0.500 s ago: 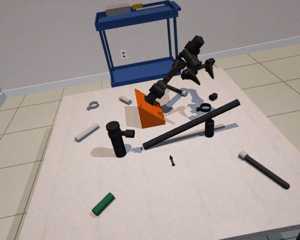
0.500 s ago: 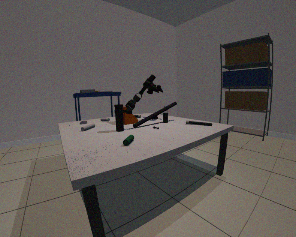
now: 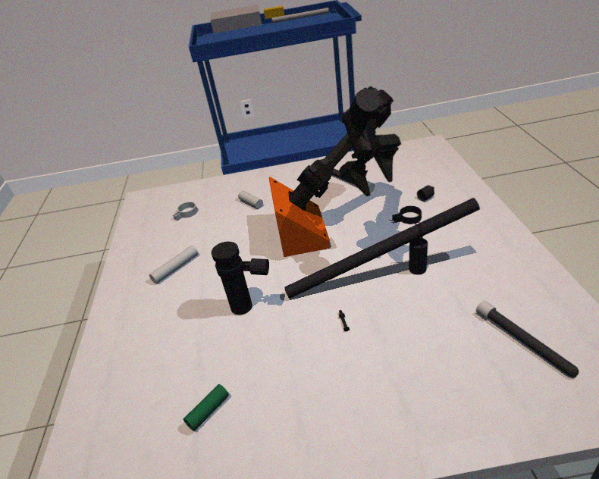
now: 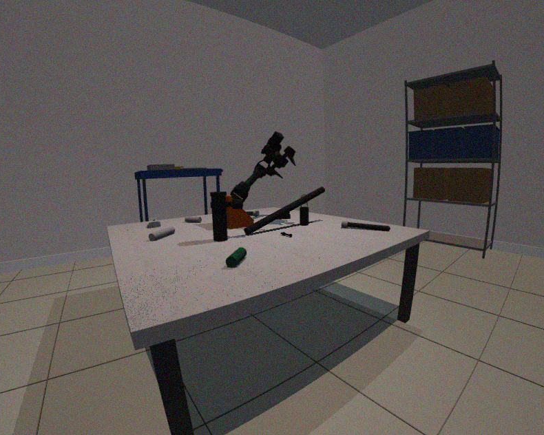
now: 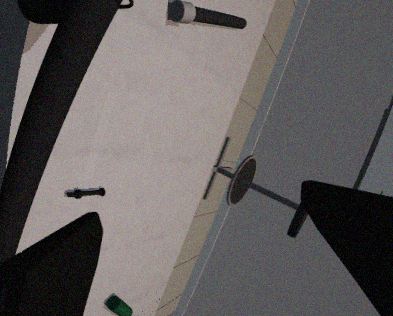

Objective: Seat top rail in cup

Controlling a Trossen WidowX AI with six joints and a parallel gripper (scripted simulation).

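Note:
The dark top rail (image 3: 367, 253) (image 4: 281, 210) (image 5: 51, 110) slants through the loop on the short post (image 3: 418, 258) (image 4: 304, 215). Its far end is raised. Its lower end is down at or near the table, right of the big post (image 3: 236, 288) (image 4: 220, 222) and apart from the rail-end cup (image 3: 260, 266). That cup sticks out sideways from the band (image 3: 230, 270), just under the post cap (image 3: 225, 251). My gripper (image 3: 379, 186) (image 4: 288, 171) (image 5: 203, 206) is open and empty, raised behind the rail and not touching it.
A bolt (image 3: 343, 320) (image 5: 88, 192) lies before the rail. A green cylinder (image 3: 205, 407) (image 4: 236, 257) lies at the front left. A white-collared dark rod (image 3: 531, 339) lies right. A black ring clamp (image 3: 410, 211) and black fitting (image 3: 425, 193) lie behind the rail; grey pieces lie left.

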